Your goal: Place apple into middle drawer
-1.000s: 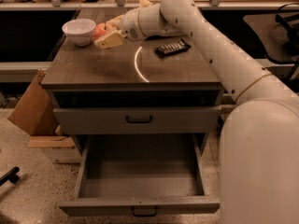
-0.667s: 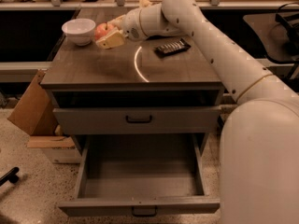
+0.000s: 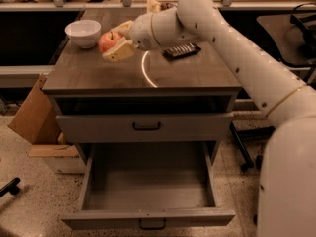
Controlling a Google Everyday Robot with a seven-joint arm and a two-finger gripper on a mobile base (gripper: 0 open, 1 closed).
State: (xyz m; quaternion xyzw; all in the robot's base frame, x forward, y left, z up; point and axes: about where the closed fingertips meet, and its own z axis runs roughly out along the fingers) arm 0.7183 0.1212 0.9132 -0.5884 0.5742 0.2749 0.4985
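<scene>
The red-orange apple [image 3: 106, 41] is at the back left of the grey cabinet's top [image 3: 187, 75], just right of the white bowl [image 3: 83, 32]. My gripper [image 3: 117, 39] reaches in from the right and is shut on the apple, one finger in front of it and one behind. I cannot tell whether the apple touches the top. The middle drawer [image 3: 148, 187] is pulled fully out below and is empty. Its dark bar handle [image 3: 152, 224] is at the front.
A closed grey drawer front with a black handle [image 3: 146, 127] sits above the open drawer. A dark flat remote-like object [image 3: 181, 51] lies on the cabinet top. A cardboard box [image 3: 30, 113] stands on the floor at the left, and chair legs [image 3: 245, 151] at the right.
My gripper and the apple have shifted together a little toward the cabinet's front. The bowl and the drawer have not moved.
</scene>
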